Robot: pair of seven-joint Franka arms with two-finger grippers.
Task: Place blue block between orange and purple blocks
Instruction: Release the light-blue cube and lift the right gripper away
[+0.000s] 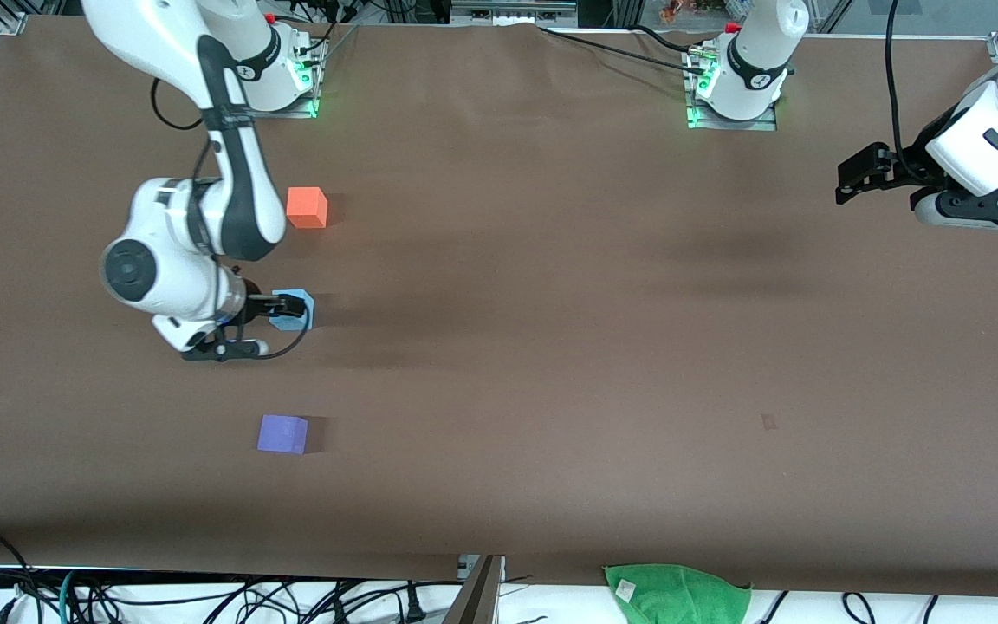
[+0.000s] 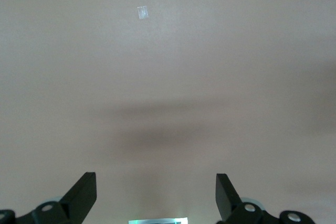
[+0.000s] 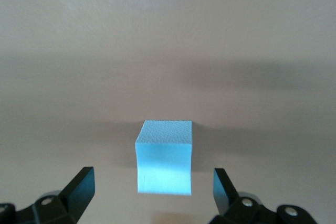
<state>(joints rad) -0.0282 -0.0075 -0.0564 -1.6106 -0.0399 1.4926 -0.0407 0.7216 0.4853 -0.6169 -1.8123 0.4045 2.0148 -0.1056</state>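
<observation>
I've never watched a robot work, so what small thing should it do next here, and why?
Probably lift the right hand straight up and away. Its fingers stand open well above the small sky-blue cube, which already sits on the brown table between the bright orange cube and the violet-purple cube.

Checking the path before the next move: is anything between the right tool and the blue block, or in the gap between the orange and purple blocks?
Nothing visible. The right tool is open with the blue block below its fingers, apart from both. The block already sits between the orange block and the purple block. The left tool waits, open.
</observation>
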